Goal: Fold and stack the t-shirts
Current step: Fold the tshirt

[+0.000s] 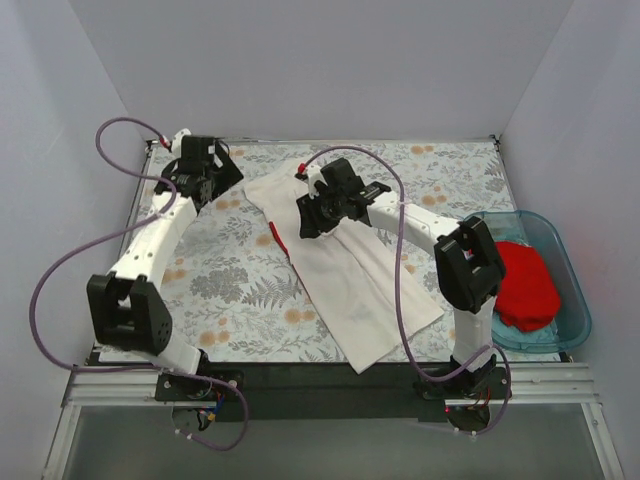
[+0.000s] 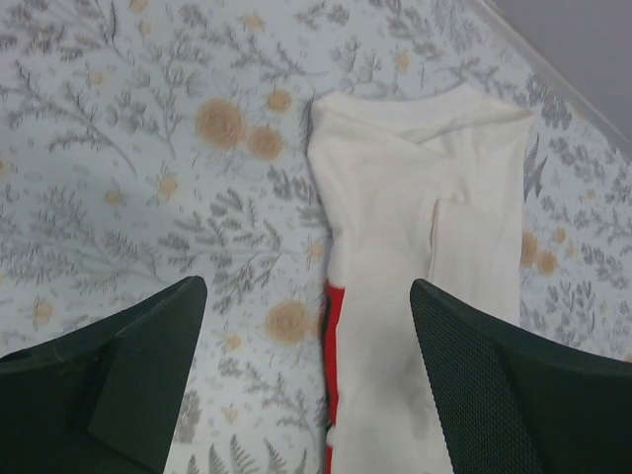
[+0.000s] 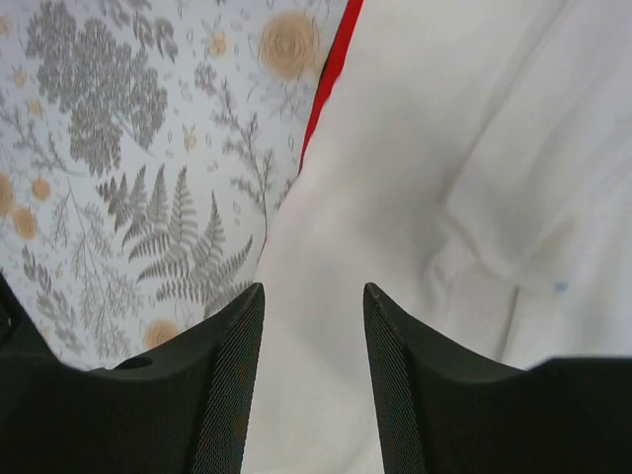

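The white t-shirt [image 1: 345, 275] lies folded into a long strip, running diagonally from the back left towards the front right of the table. A sliver of its red print [image 2: 334, 331] shows along the left fold. My left gripper [image 1: 222, 178] hovers by the strip's far end, its fingers [image 2: 148, 346] spread wide with nothing between them. Over the strip's upper half my right gripper [image 1: 312, 218] stands open, its fingertips [image 3: 252, 306] just above the white cloth [image 3: 415, 148]. The red t-shirt [image 1: 525, 285] sits bunched in the tub.
A translucent blue plastic tub [image 1: 575, 300] stands at the right edge of the table. The floral tablecloth [image 1: 230, 280] covers the surface. White walls close in the back and both sides.
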Robot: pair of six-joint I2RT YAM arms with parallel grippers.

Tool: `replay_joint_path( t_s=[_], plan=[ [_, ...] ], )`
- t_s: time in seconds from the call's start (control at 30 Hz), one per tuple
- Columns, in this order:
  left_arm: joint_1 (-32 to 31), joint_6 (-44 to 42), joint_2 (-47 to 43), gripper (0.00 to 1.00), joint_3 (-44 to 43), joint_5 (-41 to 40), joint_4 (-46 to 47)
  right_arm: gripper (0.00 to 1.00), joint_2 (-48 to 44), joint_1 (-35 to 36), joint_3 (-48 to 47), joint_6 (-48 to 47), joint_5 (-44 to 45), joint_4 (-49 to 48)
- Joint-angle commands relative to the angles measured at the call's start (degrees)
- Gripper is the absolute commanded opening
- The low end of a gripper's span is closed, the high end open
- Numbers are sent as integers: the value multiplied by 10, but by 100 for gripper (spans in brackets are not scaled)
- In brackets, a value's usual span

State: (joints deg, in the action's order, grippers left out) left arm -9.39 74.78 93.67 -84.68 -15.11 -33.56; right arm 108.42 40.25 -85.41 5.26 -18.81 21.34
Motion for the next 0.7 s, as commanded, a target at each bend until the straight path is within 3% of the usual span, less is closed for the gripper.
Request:
replay_joint_path(
  t_s=[0.0, 0.1, 0.33, 0.67],
  plan=[
    [-24, 23, -101, 83, 128, 54, -35, 51, 67, 10, -63, 9, 15, -77],
    [-32, 22, -188, 83, 222, 63, -54, 51, 132, 9, -124, 24, 20, -107],
    [-33, 24, -322, 82, 319, 69, -125, 51, 264, -6, -224, 73, 56, -140],
    [-33, 30, -339, 82, 334, 71, -143, 52, 326, -122, -258, 205, 149, -144]
  ],
)
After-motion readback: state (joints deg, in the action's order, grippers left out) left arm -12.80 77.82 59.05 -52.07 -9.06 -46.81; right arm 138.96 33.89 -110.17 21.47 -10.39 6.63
